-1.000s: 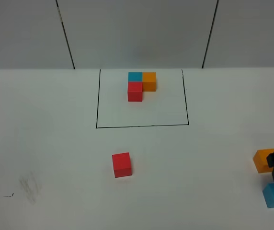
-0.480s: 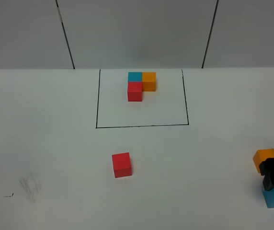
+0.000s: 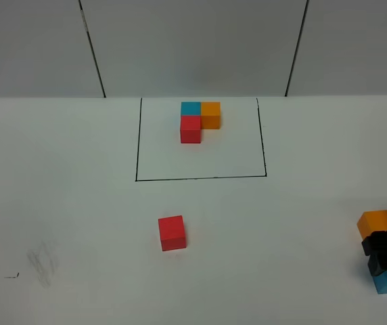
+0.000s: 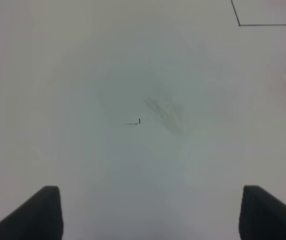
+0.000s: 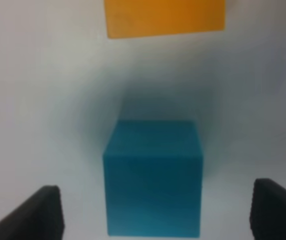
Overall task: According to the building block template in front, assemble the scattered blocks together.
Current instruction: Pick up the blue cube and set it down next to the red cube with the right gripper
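We are holding the right pincer [image 5: 160,212] open around the matte blue cube [image 5: 153,175], apparently untouched; orange cube [image 5: 165,17] just beside, red cube [image 3: 172,233] sitting outside the framed template [image 3: 192,125]. Left pincer [image 4: 150,212] is gaping.

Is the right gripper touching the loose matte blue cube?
Apart. Right wrist view shows white table between the blue cube and each fingertip of the right gripper.
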`<state>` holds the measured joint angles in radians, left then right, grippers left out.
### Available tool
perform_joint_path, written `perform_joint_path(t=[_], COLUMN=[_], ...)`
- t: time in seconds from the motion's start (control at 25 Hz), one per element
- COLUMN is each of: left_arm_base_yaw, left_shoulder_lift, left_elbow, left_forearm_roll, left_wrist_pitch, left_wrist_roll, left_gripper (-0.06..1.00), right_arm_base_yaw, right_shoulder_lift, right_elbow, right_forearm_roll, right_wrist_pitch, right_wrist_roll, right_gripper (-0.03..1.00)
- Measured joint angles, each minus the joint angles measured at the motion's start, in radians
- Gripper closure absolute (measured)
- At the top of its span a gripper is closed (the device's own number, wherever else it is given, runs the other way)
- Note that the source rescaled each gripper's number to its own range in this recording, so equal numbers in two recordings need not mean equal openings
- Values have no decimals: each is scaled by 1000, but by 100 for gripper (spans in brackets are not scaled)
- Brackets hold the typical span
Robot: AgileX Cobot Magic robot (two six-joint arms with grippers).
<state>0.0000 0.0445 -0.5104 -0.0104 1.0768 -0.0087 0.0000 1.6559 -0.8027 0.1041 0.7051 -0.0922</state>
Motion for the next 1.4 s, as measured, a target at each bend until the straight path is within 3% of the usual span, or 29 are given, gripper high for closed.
perform_joint_path(t=[0.88,1.08,1.4], left_arm_base_yaw=[0,0,0], left_shoulder_lift=[0,0,0], left_elbow=[0,0,0], left_forearm_roll=[0,0,0], left_wrist_pitch=[0,0,0], left_wrist_roll=[0,0,0], left_gripper=[36,36,36], right_arm_base_yaw=[0,0,0], right_shoulder_lift=[110,125,127], right_elbow=[1,1,1], right_forearm_roll=[22,25,25], right_wrist_pitch=[-57,-60,-79], right_wrist_roll=[-20,-21,-21], right_gripper=[42,55,88])
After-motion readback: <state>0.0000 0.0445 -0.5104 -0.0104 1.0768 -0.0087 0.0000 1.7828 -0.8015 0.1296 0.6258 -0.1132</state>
